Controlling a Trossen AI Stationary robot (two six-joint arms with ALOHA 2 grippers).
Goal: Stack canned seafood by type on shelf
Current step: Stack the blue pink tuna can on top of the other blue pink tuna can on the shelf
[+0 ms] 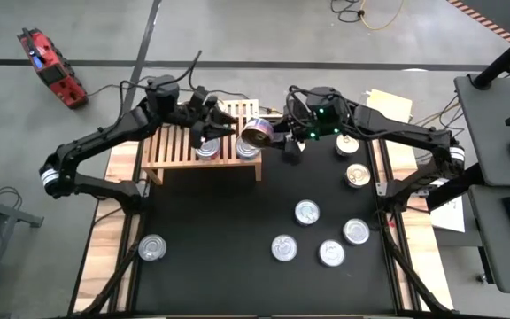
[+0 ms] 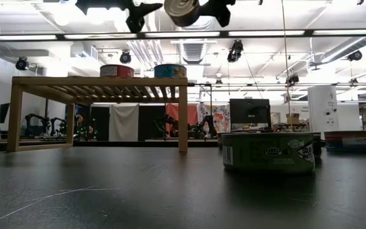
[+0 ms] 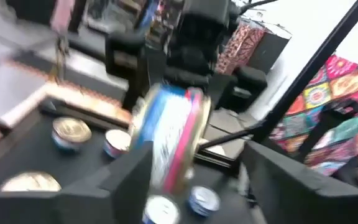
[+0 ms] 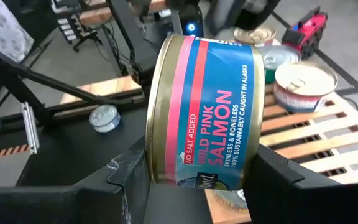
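We see the right gripper [image 1: 273,140] raised above the right end of the low light-wood slatted shelf [image 1: 171,151], its two dark fingers clamped on a round tin with a blue-and-pink "Wild Pink Salmon" label and gold rim [image 4: 207,112]. The tin is tilted on its edge between the fingers, clear of the shelf surface.

The left gripper [image 1: 204,124] hovers just beside the right gripper, over the same shelf. In the left wrist view its fingers stand apart on either side of the held tin without touching it, so we report it as parted and empty.

Directly below the two grippers, two silver-lidded round tins [image 1: 206,149] sit on the shelf top, side by side; the low view shows one red-labelled and one blue-labelled.

On the black bench [image 1: 211,230], toward the near side from the right gripper, four silver-lidded tins [image 1: 306,213] lie in a loose group. Two more tins [image 1: 356,175] rest on the near side of the right arm. One tin [image 1: 151,247] sits alone, well apart, near the left arm's base.
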